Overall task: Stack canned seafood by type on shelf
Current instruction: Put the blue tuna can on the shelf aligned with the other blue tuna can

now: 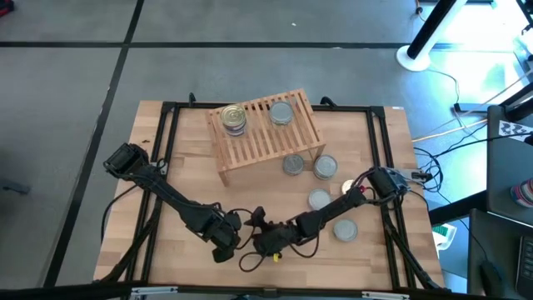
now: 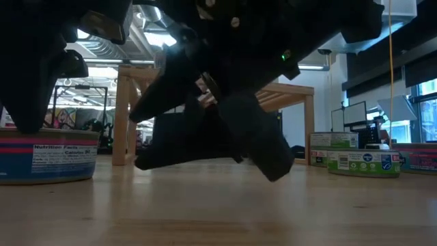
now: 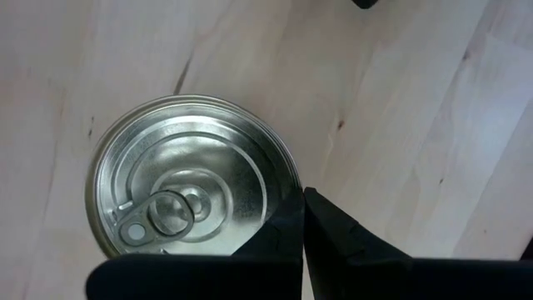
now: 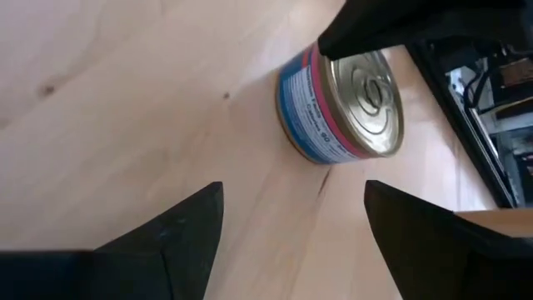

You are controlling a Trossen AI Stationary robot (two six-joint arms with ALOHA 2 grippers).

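A silver-topped tin with a blue and red label [image 3: 191,196] stands on the table near its front edge. It also shows in the right wrist view [image 4: 346,104] and the low view [image 2: 48,156], but my left arm hides it in the high view. My left gripper [image 3: 304,212] is shut above the tin's rim [image 1: 223,246]. My right gripper [image 4: 291,217] is open and empty, low over the table beside it [image 1: 256,229], pointing at the tin. The wooden slatted shelf [image 1: 266,137] stands at the back and carries a gold-topped stack [image 1: 235,118] and a silver-topped tin [image 1: 281,112]. My left gripper's shut fingertips [image 3: 287,221] stand over the tin's rim [image 3: 279,179] from above. I cannot tell whether they touch it. The tin stands upright on the table.
Several silver-topped tins stand on the table to the right of the grippers: two by the shelf's front [image 1: 293,164] [image 1: 325,167], one behind my right arm [image 1: 319,200], one near the front right [image 1: 344,229]. A black frame [image 1: 166,167] runs along the table's edges.
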